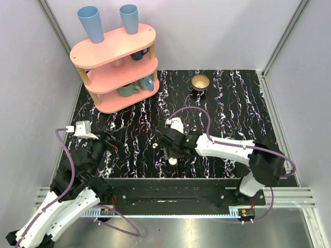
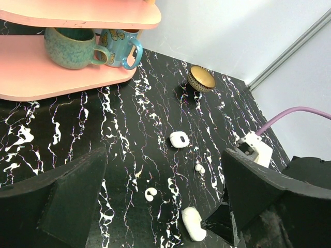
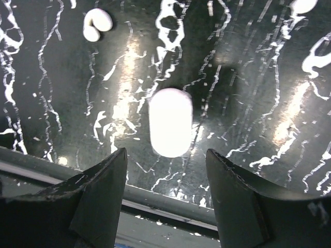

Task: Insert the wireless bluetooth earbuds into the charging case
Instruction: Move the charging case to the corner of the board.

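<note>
**While the right gripper (image 3: pixel 165 151) stood spread, the charging case (image 3: pixel 170 122) lay flat between its fingers**

As the right gripper hung low over the black marbled table (image 1: pixel 232 103), its 2 dark fingers stood to either side of the charging case. A strip of bare surface showed on each side, so the claw was spread and pinched nothing. The case was a smooth, glossy white pill with 2 rounded ends. Its long axis ran across the line between the fingers. 1 end pointed at the table's near edge, the other roughly back toward the gold bowl (image 1: pixel 200 82). From that bowl the case sat well toward the near edge and a little left.

1 earbud (image 2: pixel 150 194), a tiny glossy white bean curled on itself, lay apart from the case, further left of the bowl. The other earbud (image 2: pixel 199 167) lay loose on the table, closer to the bowl than the first. Between it and the bowl sat a rounded white piece (image 2: pixel 179 139) with dark marks on top; what it was could not be told.

The left gripper (image 2: pixel 165 155) was spread wide with nothing between its fingers, well left of the bowl and toward the table's front. A pink 3-tier shelf (image 1: pixel 114 51) with rounded ends stood left of the bowl. It held glazed mugs (image 2: pixel 72 46) on its lower tiers and 2 blue cups (image 1: pixel 92 23) on top.
</note>
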`<state>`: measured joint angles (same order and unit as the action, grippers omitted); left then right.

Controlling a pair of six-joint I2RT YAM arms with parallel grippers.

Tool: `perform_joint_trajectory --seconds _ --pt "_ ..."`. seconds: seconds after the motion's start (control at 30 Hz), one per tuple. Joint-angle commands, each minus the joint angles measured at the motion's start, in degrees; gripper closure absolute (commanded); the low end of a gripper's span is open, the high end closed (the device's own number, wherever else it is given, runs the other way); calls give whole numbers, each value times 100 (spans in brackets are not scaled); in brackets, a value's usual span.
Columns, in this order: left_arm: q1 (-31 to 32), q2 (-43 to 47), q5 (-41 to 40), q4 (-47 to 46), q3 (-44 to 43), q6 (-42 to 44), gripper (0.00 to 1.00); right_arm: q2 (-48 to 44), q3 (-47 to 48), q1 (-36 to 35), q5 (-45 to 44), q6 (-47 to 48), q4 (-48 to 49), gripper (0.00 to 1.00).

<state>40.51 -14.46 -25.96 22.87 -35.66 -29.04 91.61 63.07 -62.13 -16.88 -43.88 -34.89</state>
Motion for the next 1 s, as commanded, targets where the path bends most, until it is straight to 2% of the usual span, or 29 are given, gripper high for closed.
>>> perform_joint_trajectory --seconds 0.0,0.27,0.47,0.73,0.97 --pt "18 -83 -59 -125 -222 -41 3 163 135 52 405 230 501 31" --pt "9 -119 -50 -117 -231 -41 3 752 346 87 -16 134 264 32" --pt "9 -180 -50 -152 -196 -85 3 832 259 324 -262 -50 264 34" --pt "9 -312 29 -160 -231 -93 3 349 -225 605 -202 -245 422 36" --pt "9 -584 178 -353 -362 327 3 -143 -558 719 -26 -279 501 38"
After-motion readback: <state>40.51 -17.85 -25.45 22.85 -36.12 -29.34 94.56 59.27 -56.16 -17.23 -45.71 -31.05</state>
